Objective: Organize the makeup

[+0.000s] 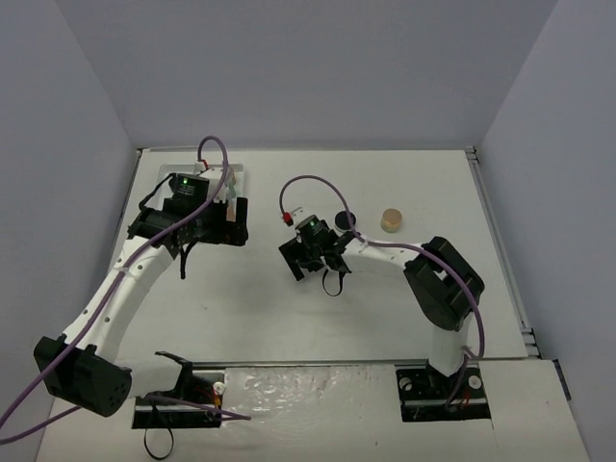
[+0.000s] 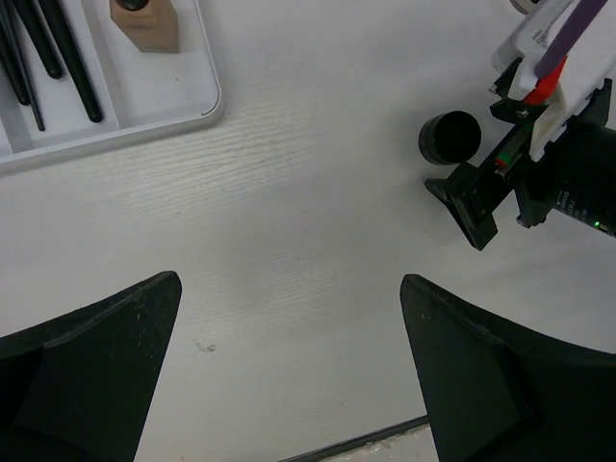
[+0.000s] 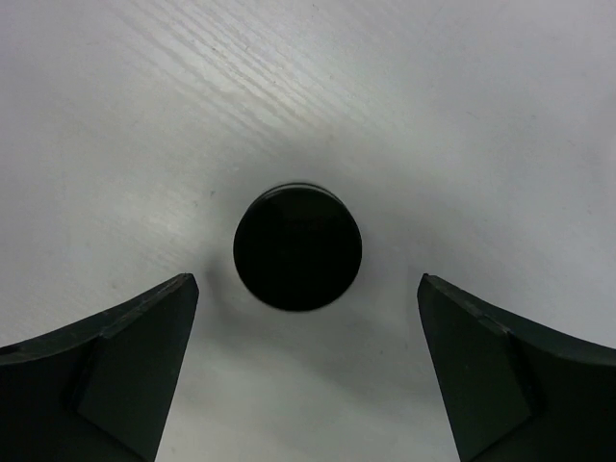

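step: just set down the round black jar (image 2: pixel 450 138) | right gripper (image 3: pixel 306 279): jaws spread wide, empty, jar centred ahead on the table (image 3: pixel 452 106) | advice: it should stay open and back clear of the jar's sides

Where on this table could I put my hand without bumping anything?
Bare table lies between the white tray and the black jar, in front between the left arm and right arm, and right of the tan compact. It's crowded around the jar, beside the right gripper.
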Available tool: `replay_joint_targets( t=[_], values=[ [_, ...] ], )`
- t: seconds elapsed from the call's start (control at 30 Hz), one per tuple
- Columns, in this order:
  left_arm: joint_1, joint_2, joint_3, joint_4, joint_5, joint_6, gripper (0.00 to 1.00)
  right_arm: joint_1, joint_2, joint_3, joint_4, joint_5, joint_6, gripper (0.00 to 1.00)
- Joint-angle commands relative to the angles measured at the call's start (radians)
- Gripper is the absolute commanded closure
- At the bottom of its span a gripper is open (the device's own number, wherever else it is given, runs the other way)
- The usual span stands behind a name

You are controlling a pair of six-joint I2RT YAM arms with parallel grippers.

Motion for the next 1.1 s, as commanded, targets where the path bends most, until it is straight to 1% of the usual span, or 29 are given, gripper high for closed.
replay_joint_targets(
  t=[0.0, 0.13, 0.23, 0.33, 0.4, 0.5, 0.57, 0.67, 0.8, 1.07],
  values=[
    [-0.054, 0.044, 0.025, 0.084, 0.012, -0.025, 0.03, 0.001, -0.242, -0.021, 0.0, 0.062, -0.004, 0.01],
    [-0.115, 0.124, 0.037, 0.128, 0.003, -0.031, 0.03, -0.029, -0.4, -0.091, -0.026, 0.149, 0.021, 0.0],
    [-0.181, 0.196, 0.064, 0.148, -0.016, -0.025, 0.03, -0.065, -0.557, -0.176, -0.045, 0.22, 0.062, 0.0],
    [-0.214, 0.284, 0.104, 0.165, -0.023, -0.016, 0.03, -0.104, -0.669, -0.239, -0.056, 0.281, 0.116, 0.0],
    [-0.25, 0.333, 0.123, 0.182, -0.021, -0.013, 0.03, -0.124, -0.795, -0.299, -0.062, 0.323, 0.144, 0.0],
    [-0.287, 0.43, 0.151, 0.207, -0.012, -0.013, 0.03, -0.153, -0.921, -0.347, -0.071, 0.386, 0.191, 0.0],
    [-0.307, 0.475, 0.167, 0.214, -0.012, -0.017, 0.04, -0.168, -0.976, -0.366, -0.079, 0.405, 0.203, 0.0],
    [-0.328, 0.538, 0.186, 0.233, -0.013, -0.021, 0.04, -0.179, -1.027, -0.378, -0.116, 0.419, 0.207, 0.0],
    [-0.34, 0.629, 0.227, 0.231, -0.021, -0.026, 0.07, -0.181, -1.033, -0.377, -0.143, 0.421, 0.21, 0.0],
    [-0.358, 0.709, 0.271, 0.248, -0.047, -0.04, 0.15, -0.185, -1.012, -0.378, -0.153, 0.416, 0.219, 0.0]
  ],
)
